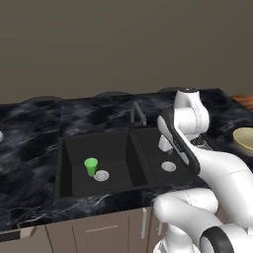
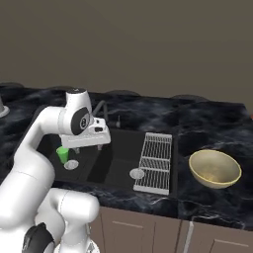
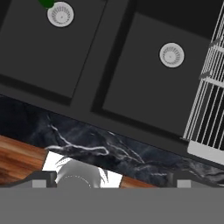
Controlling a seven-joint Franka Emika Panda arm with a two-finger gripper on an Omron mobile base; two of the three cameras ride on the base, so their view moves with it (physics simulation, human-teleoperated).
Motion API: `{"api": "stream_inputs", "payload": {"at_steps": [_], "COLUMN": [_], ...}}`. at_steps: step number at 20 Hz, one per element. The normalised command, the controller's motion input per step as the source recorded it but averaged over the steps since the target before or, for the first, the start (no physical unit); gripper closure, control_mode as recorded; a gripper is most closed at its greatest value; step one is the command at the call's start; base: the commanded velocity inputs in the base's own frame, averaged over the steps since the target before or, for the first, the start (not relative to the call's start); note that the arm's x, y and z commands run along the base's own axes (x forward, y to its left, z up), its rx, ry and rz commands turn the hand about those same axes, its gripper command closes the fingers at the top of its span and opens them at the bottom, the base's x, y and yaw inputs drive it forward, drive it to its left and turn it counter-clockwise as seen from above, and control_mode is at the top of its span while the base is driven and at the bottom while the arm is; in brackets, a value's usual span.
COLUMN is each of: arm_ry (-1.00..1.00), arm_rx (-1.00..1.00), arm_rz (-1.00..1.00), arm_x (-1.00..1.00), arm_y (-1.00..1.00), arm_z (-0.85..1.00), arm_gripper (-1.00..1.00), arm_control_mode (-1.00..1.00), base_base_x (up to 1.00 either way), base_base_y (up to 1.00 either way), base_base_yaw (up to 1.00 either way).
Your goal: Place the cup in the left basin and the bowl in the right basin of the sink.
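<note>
A: Pincer (image 3: 112, 183) — state?

B: Hand view shows two dark fingertips (image 3: 41, 178) set wide apart at the bottom edge, nothing between them. Spread open, carrying nothing.

A: Where is it hanging?

B: Above the sink (image 1: 133, 148), near the central divider and toward the front rim. The hand looks down on both basins and on the front strip of the marbled black bench (image 3: 87, 140).

A: The cup?

B: The cup (image 1: 91, 166) stands upright on the floor of the left basin (image 1: 79, 148), just beside that basin's silver drain (image 1: 102, 175). It sits below the pincer and off to its left, well apart from it. In the hand view only a green sliver (image 3: 46, 2) shows at the top edge, touching the drain's outline there.

A: The bowl?

B: The bowl (image 2: 215, 169) rests upright on the bench, well to the pincer's right, beyond the right basin (image 2: 123, 158) and past the wire rack (image 2: 155, 162). Not in either basin. Apart from the rack.

A: Right basin contents?

B: Its drain (image 2: 137, 173) and the grey rack along its right edge. The rack lies just right of the pincer, lower down.

A: Faucet?

B: Dark slim faucet (image 1: 138, 113) behind the divider, beyond the pincer.
</note>
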Motion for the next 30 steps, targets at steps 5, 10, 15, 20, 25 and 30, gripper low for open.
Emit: {"api": "stream_inputs", "payload": {"at_steps": [5,10,15,20,25,30], "arm_ry": [0.0,0.0,0.0,0.0,0.0,0.0], "arm_rx": [0.0,0.0,0.0,0.0,0.0,0.0], "arm_rz": [0.0,0.0,0.0,0.0,0.0,0.0], "arm_x": [0.0,0.0,0.0,0.0,0.0,0.0], "arm_y": [0.0,0.0,0.0,0.0,0.0,0.0], "arm_z": [0.0,0.0,0.0,0.0,0.0,0.0], "arm_gripper": [-1.0,-1.0,-1.0,-1.0,-1.0,-1.0], "arm_control_mode": [1.0,1.0,1.0,1.0,1.0,1.0], "base_base_x": [0.09,0.15,0.09,0.38,0.5,0.23], "base_base_y": [-0.26,-0.44,-0.54,-0.47,-0.13,-0.11], "base_base_yaw": [0.0,0.0,-0.01,-0.04,-0.03,0.0]}}
